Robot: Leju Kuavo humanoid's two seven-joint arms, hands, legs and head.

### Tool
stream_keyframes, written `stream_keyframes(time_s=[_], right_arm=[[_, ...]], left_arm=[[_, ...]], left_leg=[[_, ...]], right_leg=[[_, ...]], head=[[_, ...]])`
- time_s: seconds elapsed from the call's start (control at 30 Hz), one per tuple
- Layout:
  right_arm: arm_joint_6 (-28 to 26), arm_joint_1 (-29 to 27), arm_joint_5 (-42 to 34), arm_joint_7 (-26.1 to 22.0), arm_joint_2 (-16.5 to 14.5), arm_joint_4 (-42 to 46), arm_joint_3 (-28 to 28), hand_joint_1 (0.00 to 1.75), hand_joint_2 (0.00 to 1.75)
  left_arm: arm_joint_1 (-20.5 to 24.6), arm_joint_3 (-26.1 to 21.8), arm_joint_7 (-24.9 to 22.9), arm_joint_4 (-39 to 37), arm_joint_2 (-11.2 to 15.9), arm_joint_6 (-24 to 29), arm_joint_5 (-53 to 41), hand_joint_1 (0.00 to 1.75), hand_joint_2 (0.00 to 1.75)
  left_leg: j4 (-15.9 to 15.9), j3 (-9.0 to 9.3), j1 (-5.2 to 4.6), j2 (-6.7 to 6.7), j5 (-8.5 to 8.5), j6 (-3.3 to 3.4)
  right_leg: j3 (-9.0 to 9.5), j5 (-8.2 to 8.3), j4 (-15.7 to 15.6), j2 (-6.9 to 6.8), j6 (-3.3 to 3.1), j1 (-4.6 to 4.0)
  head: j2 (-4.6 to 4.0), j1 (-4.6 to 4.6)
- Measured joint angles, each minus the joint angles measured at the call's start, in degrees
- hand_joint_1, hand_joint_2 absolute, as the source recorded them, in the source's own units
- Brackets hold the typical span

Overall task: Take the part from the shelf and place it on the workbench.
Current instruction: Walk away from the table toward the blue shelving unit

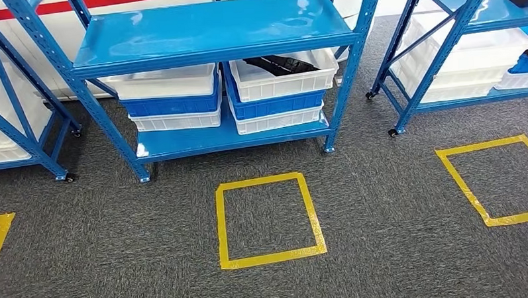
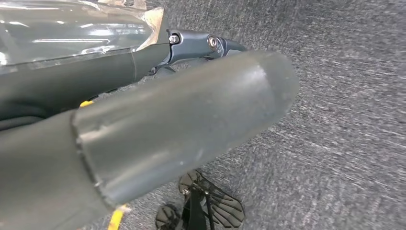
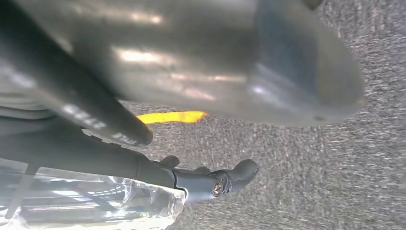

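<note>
At both wrists, we see each hand hanging over the grey carpet. Our left hand (image 2: 191,124) shows a thick grey thumb and one darker finger extended straight, with nothing between them; a clear plastic cover sits behind it. Our right hand (image 3: 210,96) shows the same arrangement, thumb and dark fingers (image 3: 215,182) apart and holding nothing, with a strip of yellow tape visible on the carpet past them.

Ahead of us, in the head view, a yellow tape square (image 1: 269,220) is marked on the carpet (image 1: 384,251), just in front of the middle blue shelf (image 1: 211,31). On its lower level stand two stacks of bins, white over blue over white. The right-hand top white bin (image 1: 282,79) holds a dark part (image 1: 278,65), lying partly under the upper shelf board; we cannot tell its exact shape. The left-hand stack (image 1: 173,99) stands just beside it. A second tape square (image 1: 498,180) lies to the right, in front of another blue shelf (image 1: 456,43) carrying white bins. A third shelf (image 1: 15,124) stands at the left edge.
</note>
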State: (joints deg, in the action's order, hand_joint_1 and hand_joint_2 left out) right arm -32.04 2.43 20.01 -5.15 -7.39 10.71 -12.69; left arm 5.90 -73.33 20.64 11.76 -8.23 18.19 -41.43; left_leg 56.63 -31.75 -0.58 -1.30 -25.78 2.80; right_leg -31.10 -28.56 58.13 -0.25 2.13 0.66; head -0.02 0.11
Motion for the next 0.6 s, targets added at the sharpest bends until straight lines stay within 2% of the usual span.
stream_keyframes(time_s=[0.07, 0.13, 0.17, 0.23, 0.3, 0.33, 0.37, 0.4, 0.47, 0.5, 0.53, 0.6], right_arm=[[0.0, 0.1, -0.1, -0.1, 0.0, 0.0, -0.1, 0.0, 0.0], [0.0, 0.1, -0.2, -0.2, 0.0, 0.0, -0.2, 0.0, 0.0], [0.0, 0.1, -0.2, -0.3, 0.0, 0.0, -0.2, 0.0, 0.0], [0.0, 0.1, -0.2, -0.4, -0.1, 0.0, -0.2, 0.0, 0.0], [0.0, 0.1, -0.2, -0.5, -0.1, 0.0, -0.3, 0.0, 0.0], [0.0, 0.0, -0.2, -0.5, -0.1, 0.0, -0.3, 0.0, 0.0], [0.0, 0.0, -0.2, -0.5, 0.0, 0.0, -0.3, 0.0, 0.0], [0.0, 0.0, -0.2, -0.5, 0.0, 0.0, -0.3, 0.0, 0.0], [0.0, 0.0, -0.3, -0.5, -0.1, 0.0, -0.3, 0.0, 0.0], [-0.1, 0.1, -0.3, -0.5, -0.1, 0.0, -0.3, 0.0, 0.0], [-0.1, 0.1, -0.4, -0.5, -0.1, 0.0, -0.3, 0.0, 0.0], [-0.2, 0.2, -0.5, -0.5, -0.1, 0.0, -0.4, 0.0, 0.0]], left_arm=[[0.0, 0.0, 0.6, 0.0, 0.0, -1.0, 0.6, 0.0, 0.0], [0.0, -0.2, 1.3, 0.0, 0.0, -2.0, 1.6, 0.0, 0.0], [0.0, -0.3, 1.6, 0.0, 0.0, -2.3, 2.0, 0.0, 0.0], [0.0, -0.7, 2.0, 0.0, 0.0, -2.6, 2.5, 0.0, 0.0], [0.0, -1.1, 2.1, 0.0, 0.0, -2.7, 2.8, 0.0, 0.0], [-0.1, -1.2, 2.2, 0.0, 0.0, -2.8, 2.9, 0.0, 0.0], [-0.1, -1.3, 2.2, 0.0, 0.0, -2.8, 2.9, 0.0, 0.0], [-0.1, -1.4, 2.3, 0.0, 0.0, -2.8, 3.0, 0.0, 0.0], [0.0, -1.6, 2.6, 0.0, 0.0, -2.8, 3.0, 0.0, 0.0], [0.0, -1.6, 2.8, 0.0, 0.0, -2.8, 3.0, 0.0, 0.0], [0.1, -1.6, 2.9, 0.0, 0.0, -2.8, 3.0, 0.0, 0.0], [0.2, -1.7, 3.0, 0.0, 0.0, -2.7, 3.0, 0.0, 0.0]], left_leg=[[0.1, 0.06, -0.13, -0.08, -0.35, -0.59], [0.5, -0.01, 0.11, 0.0, -0.7, -1.15], [1.5, -0.37, 0.26, 0.15, -1.45, -1.5], [7.2, -2.82, 0.68, 0.5, -4.9, -2.33], [14.9, -6.55, 1.12, 0.74, -8.47, -3.05], [17.0, -7.7, 1.31, 0.83, -8.84, -3.28], [16.9, -7.81, 1.48, 0.93, -8.06, -3.4], [14.6, -6.81, 1.63, 1.03, -6.35, -3.41], [6.2, -2.7, 1.7, 1.42, -2.38, -3.09], [2.9, -1.11, 1.56, 1.56, -1.33, -2.78], [0.9, -0.17, 1.37, 1.66, -0.96, -2.42], [0.3, 0.06, 0.96, 1.52, -1.26, -1.6]], right_leg=[[0.41, 0.75, -1.2, 0.06, -0.93, -0.19], [0.68, 0.97, -1.4, 0.04, -1.72, 0.08], [0.87, 1.13, -1.5, 0.0, -2.12, 0.28], [1.1, 1.33, -1.6, -0.09, -2.62, 0.56], [1.01, 1.31, -1.5, -0.14, -2.78, 0.53], [0.98, 1.28, -1.5, -0.14, -2.8, 0.53], [1.0, 1.21, -1.5, -0.14, -2.77, 0.53], [1.08, 1.16, -1.5, -0.13, -2.73, 0.54], [1.36, 0.96, -1.5, -0.13, -2.46, 0.47], [1.39, 0.83, -1.5, -0.13, -2.21, 0.36], [1.39, 0.66, -1.6, -0.15, -1.88, 0.27], [1.47, 0.45, -1.9, -0.27, -1.06, 0.18]], head=[[0.0, -0.03], [0.0, -0.02], [0.0, -0.06], [0.0, -0.2], [0.0, -0.29], [0.0, -0.31], [0.0, -0.32], [0.0, -0.33], [0.0, -0.34], [0.0, -0.3], [0.0, -0.27], [0.0, -0.21]])
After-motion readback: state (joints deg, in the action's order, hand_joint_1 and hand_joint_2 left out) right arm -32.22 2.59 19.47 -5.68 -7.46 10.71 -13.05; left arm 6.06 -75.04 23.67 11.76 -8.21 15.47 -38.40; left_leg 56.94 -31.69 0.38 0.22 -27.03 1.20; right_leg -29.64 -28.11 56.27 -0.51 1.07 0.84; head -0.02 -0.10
